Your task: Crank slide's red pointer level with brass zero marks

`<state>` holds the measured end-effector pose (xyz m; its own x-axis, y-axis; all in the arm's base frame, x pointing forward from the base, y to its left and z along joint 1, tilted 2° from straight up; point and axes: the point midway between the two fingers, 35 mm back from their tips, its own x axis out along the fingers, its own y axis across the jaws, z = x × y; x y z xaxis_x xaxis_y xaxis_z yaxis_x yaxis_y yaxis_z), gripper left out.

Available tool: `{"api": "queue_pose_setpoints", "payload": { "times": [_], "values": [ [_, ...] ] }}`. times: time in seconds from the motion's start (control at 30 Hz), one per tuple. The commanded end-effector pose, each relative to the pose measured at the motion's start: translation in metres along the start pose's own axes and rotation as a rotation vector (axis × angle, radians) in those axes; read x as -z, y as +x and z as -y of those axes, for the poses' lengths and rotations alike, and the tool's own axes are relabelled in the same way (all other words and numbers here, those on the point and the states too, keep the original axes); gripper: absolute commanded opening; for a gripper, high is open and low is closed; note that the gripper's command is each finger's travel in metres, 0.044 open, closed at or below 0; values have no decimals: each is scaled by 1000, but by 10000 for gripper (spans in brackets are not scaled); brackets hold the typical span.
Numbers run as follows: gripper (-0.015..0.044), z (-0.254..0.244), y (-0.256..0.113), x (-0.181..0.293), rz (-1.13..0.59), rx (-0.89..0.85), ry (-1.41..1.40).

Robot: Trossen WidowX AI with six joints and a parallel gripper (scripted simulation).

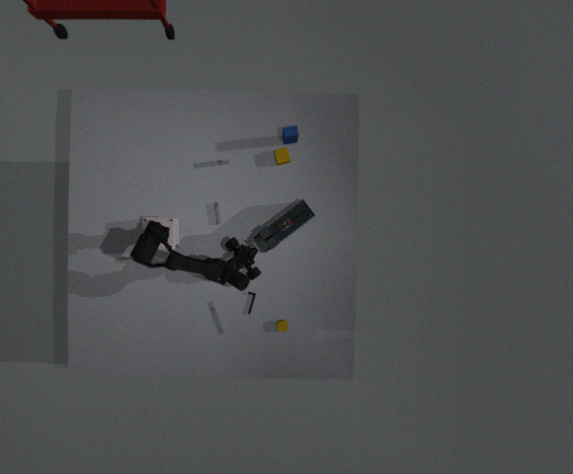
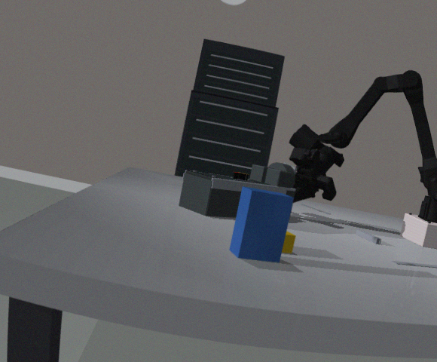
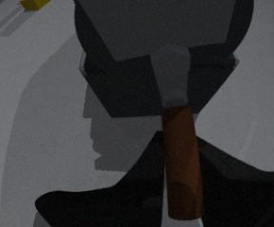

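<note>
The machine, a dark grey box (image 1: pixel 272 237) (image 2: pixel 195 192) (image 3: pixel 142 96), stands on the table at an angle. Its crank has a grey arm (image 3: pixel 170 76) and a brown-orange handle (image 3: pixel 181 163) (image 1: pixel 254 250). My gripper (image 3: pixel 170 135) is shut on the handle, at the machine's end nearest the arm's base. In the wrist view the crank arm runs from under the grey block to the handle. Small red and orange parts (image 1: pixel 286 223) (image 2: pixel 240 175) show on top of the machine. The red pointer and brass zero marks are too small to tell apart, so their alignment cannot be read.
A blue block (image 1: pixel 290 134) (image 2: pixel 263 225) and a yellow block (image 1: pixel 282 156) (image 2: pixel 288 243) stand beside the machine. A yellow round piece (image 1: pixel 282 325), a black L-shaped piece (image 1: pixel 252 301) and several thin grey bars lie on the table (image 1: pixel 317 356) (image 2: pixel 132 249).
</note>
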<state>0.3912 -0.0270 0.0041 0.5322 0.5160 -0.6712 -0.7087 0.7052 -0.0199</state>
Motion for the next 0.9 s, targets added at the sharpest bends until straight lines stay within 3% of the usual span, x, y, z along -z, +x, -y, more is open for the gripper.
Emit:
{"api": "queue_pose_setpoints", "payload": {
  "times": [0.0, 0.87],
  "values": [
    [0, -9, 1, 1, -2, -21, 10],
    [0, -21, -2, -2, -2, -21, 10]
  ]
}}
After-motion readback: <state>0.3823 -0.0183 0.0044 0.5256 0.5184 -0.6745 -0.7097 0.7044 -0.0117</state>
